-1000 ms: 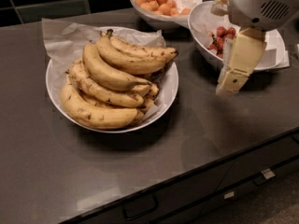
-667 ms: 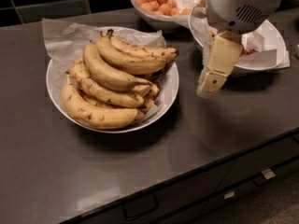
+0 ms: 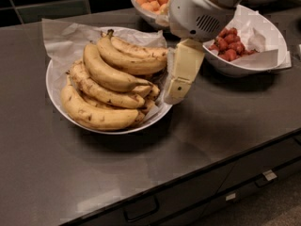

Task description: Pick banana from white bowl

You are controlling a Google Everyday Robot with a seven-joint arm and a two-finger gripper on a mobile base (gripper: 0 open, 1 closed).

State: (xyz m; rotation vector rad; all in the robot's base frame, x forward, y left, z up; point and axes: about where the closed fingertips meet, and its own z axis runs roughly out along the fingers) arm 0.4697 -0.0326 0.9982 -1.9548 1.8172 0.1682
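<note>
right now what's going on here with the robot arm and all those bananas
A one-armed robot is going for a banana. Its gripper hangs well above the right rim of the white bowl, just beside the pile and not yet on any fruit. The thick curved banana it is after lies in the pile, untouched. A bowl of red fruit and a bowl of orange fruit sit behind on the dark counter.

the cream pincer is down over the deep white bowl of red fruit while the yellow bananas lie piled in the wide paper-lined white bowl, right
Not quite. The camera view shows the cream pincer above the right rim of the wide shallow paper-lined white bowl, beside the piled yellow bananas. It is not over the deep white bowl of red fruit. The bananas do lie piled in the wide bowl.
</note>
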